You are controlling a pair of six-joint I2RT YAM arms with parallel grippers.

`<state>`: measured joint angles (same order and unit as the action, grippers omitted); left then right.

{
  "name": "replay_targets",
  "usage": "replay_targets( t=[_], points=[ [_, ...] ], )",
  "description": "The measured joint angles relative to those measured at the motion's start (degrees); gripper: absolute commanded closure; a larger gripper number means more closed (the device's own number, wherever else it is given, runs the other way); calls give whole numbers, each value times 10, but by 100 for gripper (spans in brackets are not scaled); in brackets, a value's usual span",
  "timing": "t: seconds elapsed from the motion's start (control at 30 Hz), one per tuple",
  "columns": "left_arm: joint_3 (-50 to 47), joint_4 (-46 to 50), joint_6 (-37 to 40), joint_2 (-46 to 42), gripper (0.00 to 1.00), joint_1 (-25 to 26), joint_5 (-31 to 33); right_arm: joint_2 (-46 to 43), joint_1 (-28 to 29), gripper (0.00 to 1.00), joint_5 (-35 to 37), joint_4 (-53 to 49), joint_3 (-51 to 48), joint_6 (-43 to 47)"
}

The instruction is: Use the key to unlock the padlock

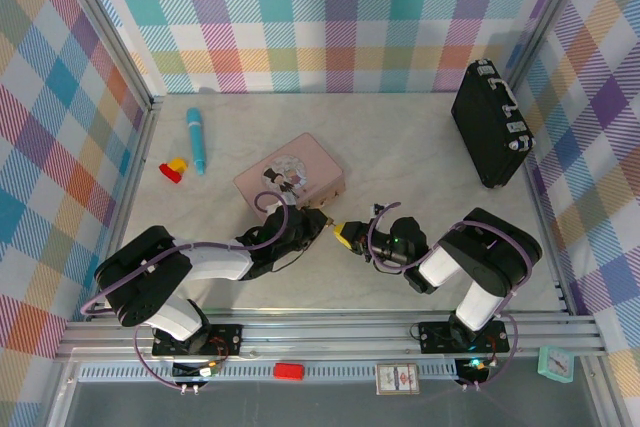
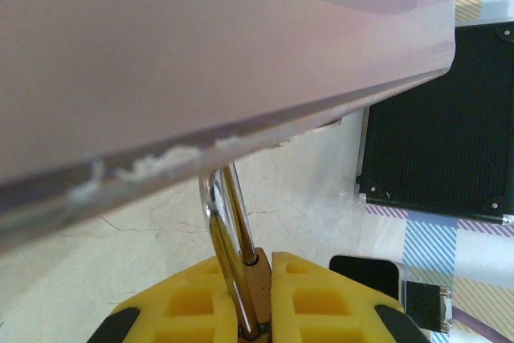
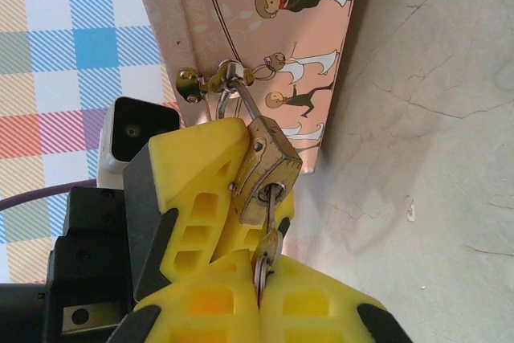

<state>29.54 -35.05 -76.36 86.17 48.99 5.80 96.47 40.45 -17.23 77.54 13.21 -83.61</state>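
**Mia:** What is the left gripper [image 2: 257, 275] doing?

**Tom:** Its yellow fingers [image 2: 144, 303] are squeezed tight on the tiny padlock with the gold brass body and the thin silver loop [image 3: 269, 168]. The gold body sits right between them.

**Mia:** And the right gripper [image 3: 259, 299]?

**Tom:** It is pinched tight on the tiny thin grey metal key [image 3: 270, 247]. It holds the wide end. The thin end is poked into the hole in the bottom of the padlock.

**Mia:** So the two grippers are close together?

**Tom:** Yes, almost tip to tip, near the middle of the pale stone-look table [image 1: 420, 167].

**Mia:** Where does the padlock hang?

**Tom:** Its silver loop goes through the little gold latch [image 3: 210, 79] on the side of the pink tin box with cartoon people on it [image 3: 273, 30]. I cannot tell if the loop has popped open.

**Mia:** What else is there?

**Tom:** A black hard case with silver corners [image 1: 490, 122] stands at the far right, well apart. A blue stick-shaped thing [image 1: 196, 140] and a small red and yellow block [image 1: 175, 169] lie to the left of the pink box.
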Motion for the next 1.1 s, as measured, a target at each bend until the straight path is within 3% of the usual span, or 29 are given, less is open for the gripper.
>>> replay_targets(
  t=[1.1],
  points=[
    [9,25,-3,-38,100,7,11,24,-23,100,-65,26,30,-4]
  ],
)
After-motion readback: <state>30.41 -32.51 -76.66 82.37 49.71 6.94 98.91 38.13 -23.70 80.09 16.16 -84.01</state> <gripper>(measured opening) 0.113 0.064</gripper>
